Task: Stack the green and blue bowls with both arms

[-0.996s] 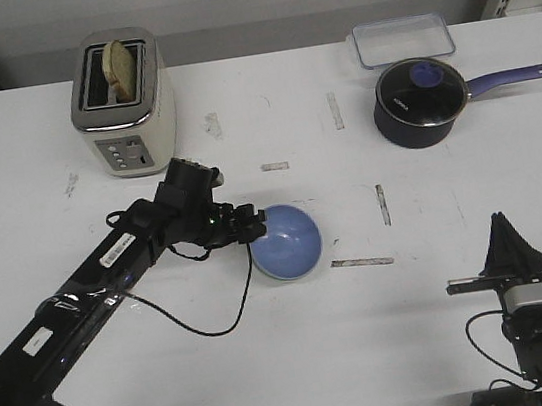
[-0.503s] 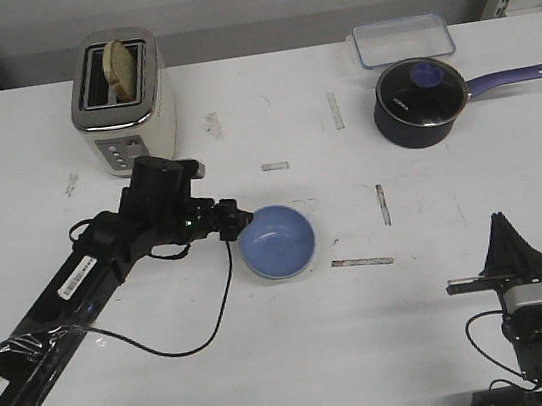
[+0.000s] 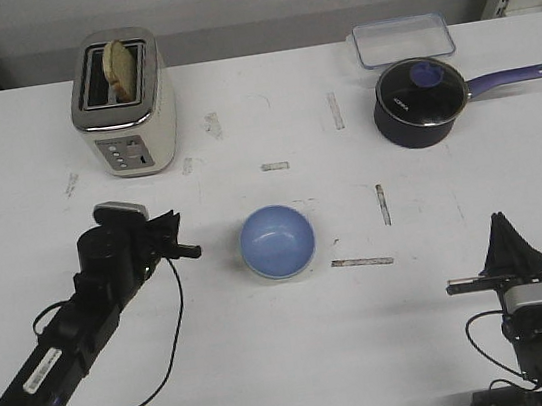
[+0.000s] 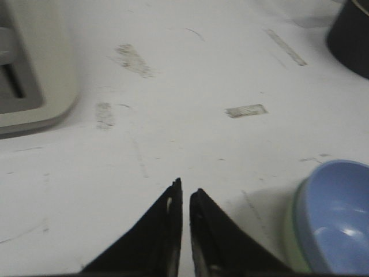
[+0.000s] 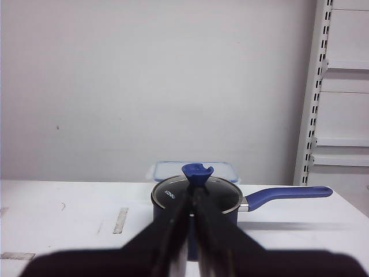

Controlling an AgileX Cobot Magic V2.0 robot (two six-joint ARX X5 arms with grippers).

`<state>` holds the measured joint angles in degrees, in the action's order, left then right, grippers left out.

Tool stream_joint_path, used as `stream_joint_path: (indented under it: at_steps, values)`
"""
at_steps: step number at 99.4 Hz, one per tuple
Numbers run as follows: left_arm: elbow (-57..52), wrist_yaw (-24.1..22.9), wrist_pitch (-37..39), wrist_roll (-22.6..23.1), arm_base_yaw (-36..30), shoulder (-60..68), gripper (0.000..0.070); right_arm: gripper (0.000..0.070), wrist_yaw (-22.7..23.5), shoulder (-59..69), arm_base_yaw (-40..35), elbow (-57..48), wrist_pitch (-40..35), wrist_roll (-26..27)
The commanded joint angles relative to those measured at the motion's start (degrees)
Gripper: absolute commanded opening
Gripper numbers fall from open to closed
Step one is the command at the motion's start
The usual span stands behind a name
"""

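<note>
White bench (image 3: 271, 344), scuffed, bears tape strips. Toaster (image 3: 123, 103) with bread stands near the far left corner. Clear lidded container (image 3: 403, 40) sits toward the far right corner, dark blue saucepan (image 3: 421, 101) just in front. Stacked bowls (image 3: 277, 244) rest mid-bench, blue inside green.

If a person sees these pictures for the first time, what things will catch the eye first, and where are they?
Most striking is the blue bowl at the table's centre, nested inside the green bowl, whose pale rim shows in the left wrist view. The left gripper sits just left of it, empty and closed. At the back stand a toaster holding bread on the left and a dark blue saucepan on the right.
</note>
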<state>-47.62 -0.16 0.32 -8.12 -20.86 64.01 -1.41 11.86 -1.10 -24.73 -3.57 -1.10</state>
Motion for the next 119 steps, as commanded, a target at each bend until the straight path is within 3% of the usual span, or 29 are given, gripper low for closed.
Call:
stream_joint_path:
  at_steps: [1, 53, 67, 119]
  values:
    - [1.79, -2.19, 1.53, 1.53, 0.92, -2.54, 0.0, 0.0, -0.09, -0.2, -0.07, -0.33, 0.74, -0.24]
    - [22.82, -3.32, 2.45, 1.64, 13.9, -31.3, 0.0001, 0.0, -0.09, -0.2, -0.07, -0.33, 0.74, -0.24]
    - [23.23, -3.32, -1.29, 1.62, 14.95, -38.1, 0.0001, 0.0, -0.07, -0.2, -0.07, -0.33, 0.74, -0.24]
    - [23.32, -3.02, -2.64, 3.15, 14.95, -55.63, 0.0001, 0.0, -0.09, -0.2, -0.07, -0.33, 0.74, -0.24]
